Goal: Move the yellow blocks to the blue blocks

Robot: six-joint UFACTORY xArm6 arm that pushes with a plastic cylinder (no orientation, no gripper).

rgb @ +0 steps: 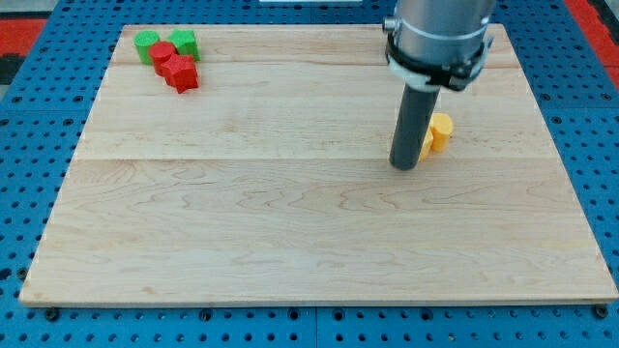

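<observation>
1. A yellow block (pixel 438 132) shows just to the view's right of the rod (pixel 410 128), partly hidden behind it; its shape cannot be made out, nor whether a second yellow piece sits behind the rod.
2. My tip (pixel 403 165) rests on the wooden board (pixel 290 242), just below and to the view's left of that yellow block; whether it touches the block cannot be told.
3. The arm has no jaws, only the plain dark rod, so nothing is clamped or held.
4. The arm's grey body (pixel 437 39) rises above the yellow block toward the view's top and covers the board behind it; no blue blocks show.
5. Far to the view's left of the yellow block, at the board's top corner, sit a green round block (pixel 146 43), a green block (pixel 184 42), a red block (pixel 162 53) and a red star-like block (pixel 182 73), huddled together.
</observation>
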